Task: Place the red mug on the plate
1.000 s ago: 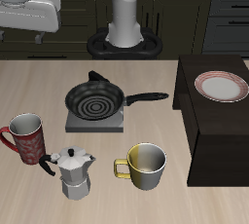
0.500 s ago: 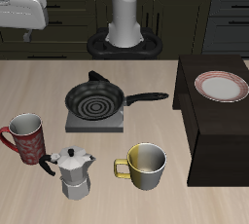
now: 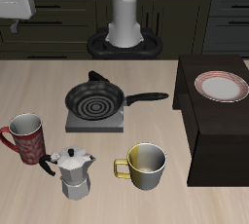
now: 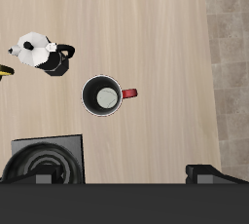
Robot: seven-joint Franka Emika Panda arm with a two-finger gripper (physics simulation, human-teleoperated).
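while the red mug (image 3: 26, 137) stands near the moka pot (image 3: 70, 172), claw (image 3: 12, 6) state unclear.

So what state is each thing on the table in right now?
Red mug: upright, empty, untouched.
Plate: empty, on the dark raised block.
Yellow mug: upright, empty.
Moka pot: upright, lid closed.
Pan: empty, on the burner.
Tool: high above the red mug, holding nothing.

Red mug (image 3: 26, 138) upright on table; white plate (image 3: 222, 87) on dark stand.
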